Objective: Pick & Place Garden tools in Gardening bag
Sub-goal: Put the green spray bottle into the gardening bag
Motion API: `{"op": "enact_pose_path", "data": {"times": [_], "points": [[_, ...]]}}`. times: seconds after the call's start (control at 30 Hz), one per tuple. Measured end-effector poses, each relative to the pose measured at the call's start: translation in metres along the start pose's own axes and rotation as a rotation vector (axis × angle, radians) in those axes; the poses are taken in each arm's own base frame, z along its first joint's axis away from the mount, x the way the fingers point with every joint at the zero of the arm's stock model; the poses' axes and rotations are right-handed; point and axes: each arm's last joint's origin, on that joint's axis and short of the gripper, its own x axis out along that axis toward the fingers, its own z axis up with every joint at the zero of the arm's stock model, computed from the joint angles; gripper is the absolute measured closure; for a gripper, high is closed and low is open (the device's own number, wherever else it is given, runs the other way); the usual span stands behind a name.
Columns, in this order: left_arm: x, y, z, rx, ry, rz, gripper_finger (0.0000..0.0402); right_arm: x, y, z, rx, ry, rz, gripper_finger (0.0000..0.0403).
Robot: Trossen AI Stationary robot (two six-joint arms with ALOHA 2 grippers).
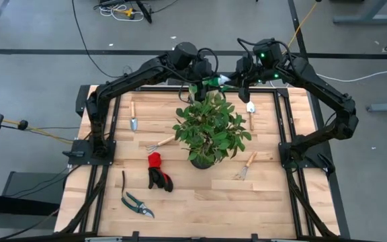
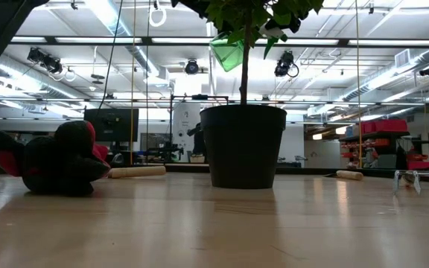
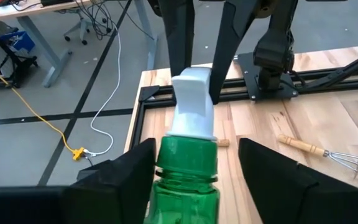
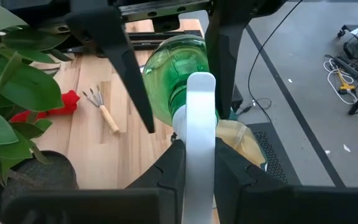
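Both hands meet at the far edge of the desk (image 1: 200, 202), above the potted plant (image 1: 210, 128), with the green spray bottle (image 1: 213, 81) suspended between them. My right hand (image 4: 194, 155) is clamped on the bottle's white spray head (image 4: 199, 106); this grip carries the bottle clear of the foliage. My left hand (image 3: 194, 165) straddles the bottle's green neck with its fingers (image 3: 126, 171) spread and not touching, so I judge this a hand-over: either it is about to take the body or has just let go. I cannot tell which.

Tan fabric shows just under the bottle in the right wrist view, probably the gardening bag (image 4: 241, 140), which would explain why the bottle hangs here.

Both arms reach inward from their side mounts, elbows raised, wrists turned toward each other.

On the desk remain two trowels (image 1: 133, 117) (image 1: 250, 111), two hand rakes (image 1: 160, 143) (image 1: 245, 166), red-and-black gloves (image 1: 158, 171) and pruning shears (image 1: 136, 202), all well apart from the bag.
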Motion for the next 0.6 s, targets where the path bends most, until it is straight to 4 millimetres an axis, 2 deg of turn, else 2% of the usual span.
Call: {"op": "enact_pose_path", "data": {"times": [0.37, 0.5, 0.6], "points": [[0.0, -0.0002, -0.0007, 0.003, 0.007, -0.003, 0.0235, 0.0012, 0.003, 0.0007, -0.041, 0.0, 0.011, 0.0346], [0.0, -0.0003, -0.0007, 0.005, 0.007, -0.003, 0.0238, 0.0018, 0.0045, 0.0015, -0.055, -0.003, 0.01, 0.0346], [-0.0001, -0.0005, -0.0014, -0.001, 0.015, -0.006, 0.0225, 0.0019, 0.0046, 0.0017, -0.056, -0.004, 0.011, 0.0346]]}}
